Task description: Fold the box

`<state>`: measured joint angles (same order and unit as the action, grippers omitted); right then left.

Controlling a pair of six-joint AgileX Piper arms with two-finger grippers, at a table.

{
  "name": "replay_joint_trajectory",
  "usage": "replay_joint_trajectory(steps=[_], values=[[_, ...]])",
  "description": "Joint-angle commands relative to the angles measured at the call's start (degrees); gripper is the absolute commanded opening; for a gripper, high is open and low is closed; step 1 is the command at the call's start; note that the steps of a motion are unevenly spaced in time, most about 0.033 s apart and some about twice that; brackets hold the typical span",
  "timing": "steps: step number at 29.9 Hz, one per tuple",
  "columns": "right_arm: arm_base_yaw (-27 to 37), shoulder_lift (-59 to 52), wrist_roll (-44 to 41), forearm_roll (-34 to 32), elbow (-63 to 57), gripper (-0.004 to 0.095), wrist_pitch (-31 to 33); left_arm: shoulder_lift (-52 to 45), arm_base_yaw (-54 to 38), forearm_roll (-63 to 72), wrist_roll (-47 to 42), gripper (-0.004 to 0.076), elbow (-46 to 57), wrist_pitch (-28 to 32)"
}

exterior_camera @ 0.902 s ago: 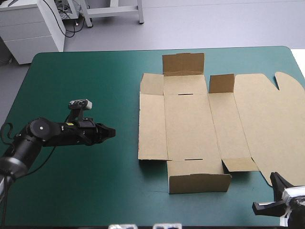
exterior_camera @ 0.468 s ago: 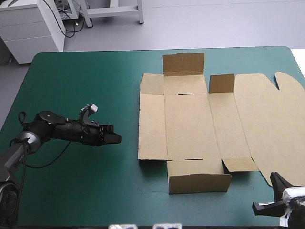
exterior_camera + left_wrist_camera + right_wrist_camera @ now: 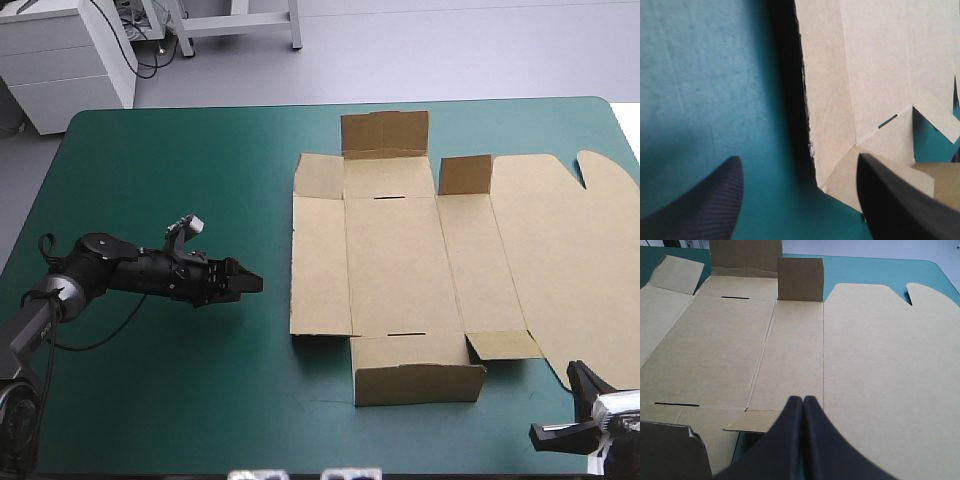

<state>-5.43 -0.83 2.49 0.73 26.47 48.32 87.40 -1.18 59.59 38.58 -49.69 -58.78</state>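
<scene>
Box [image 3: 400, 265]: brown, lies opened out on the right half of the teal-green cover [image 3: 180, 160], reaching to the table's right edge. Base panel flat. Far wall [image 3: 385, 133] stands upright; near wall [image 3: 418, 383] also upright. A small flap [image 3: 465, 175] at the far end of the strip right of the base stands up. The left side panel [image 3: 320, 265] lies flat. The lid [image 3: 570, 250], with its rounded tab at the far right, lies flat on the cover.

Left gripper [image 3: 250, 283]: low over the bare cover, left of the box, pointing at the left side panel, clear of the board. In the left wrist view its two black fingers [image 3: 705, 200] stand wide apart with nothing between them but cover and, farther ahead, the box's left edge and near-left corner. Released, holding nothing.

Right gripper [image 3: 803, 399]: at the table's near right corner, by the lid's near edge. In the right wrist view its fingers meet in one pointed arch, clenched, no board between them. The tip lies over the strip just beside the lid's crease; it does not touch the board.
</scene>
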Motion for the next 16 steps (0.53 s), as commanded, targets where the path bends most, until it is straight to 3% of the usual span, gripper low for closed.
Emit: replay_joint_trajectory(steps=[1, 16], values=[[0.51, -1.20, 0.24, -0.17, 1.28, -0.0019, -4.17, -1.17, -0.08, 3.81, -0.58, 0.0535, -1.62, -0.62], [0.51, -1.20, 0.24, -0.17, 1.28, -0.0019, -4.17, 8.07, 5.97, 15.93, 1.44, 0.0530, -1.62, 1.04]])
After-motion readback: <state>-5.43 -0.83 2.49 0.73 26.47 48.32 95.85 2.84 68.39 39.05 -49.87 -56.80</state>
